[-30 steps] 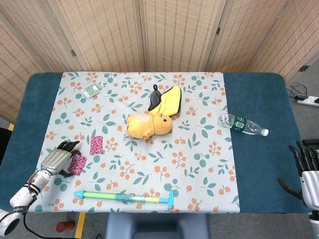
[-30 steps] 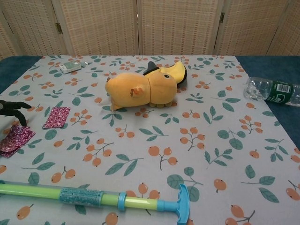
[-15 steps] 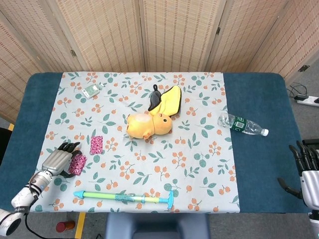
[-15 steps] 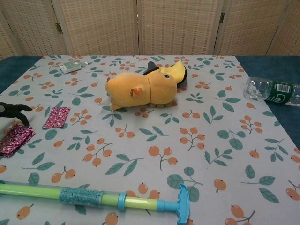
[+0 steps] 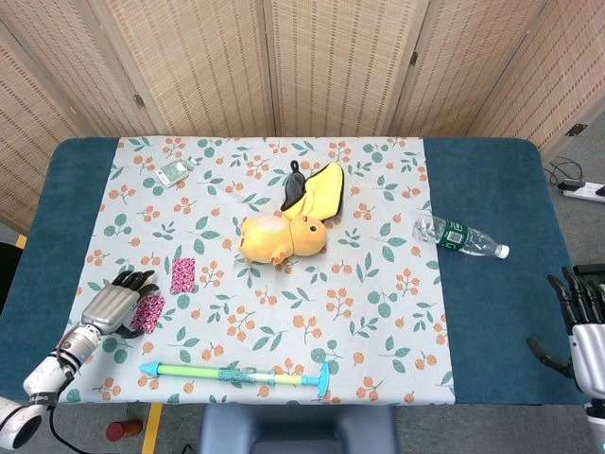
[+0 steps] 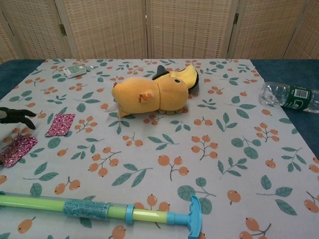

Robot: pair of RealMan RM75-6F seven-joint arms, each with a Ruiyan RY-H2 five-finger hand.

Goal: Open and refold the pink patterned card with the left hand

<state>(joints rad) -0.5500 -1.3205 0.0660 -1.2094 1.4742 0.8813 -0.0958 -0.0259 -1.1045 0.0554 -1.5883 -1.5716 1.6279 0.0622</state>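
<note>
Right hand (image 5: 579, 333) in head view only.

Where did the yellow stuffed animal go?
The yellow stuffed animal lies mid-table in the head view, on the floral cloth, left of the water bottle.

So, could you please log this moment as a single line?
left hand: open, beside pink card | card: flat on cloth | second pink card: untouched | right hand: open, idle

No legible text or labels
</note>
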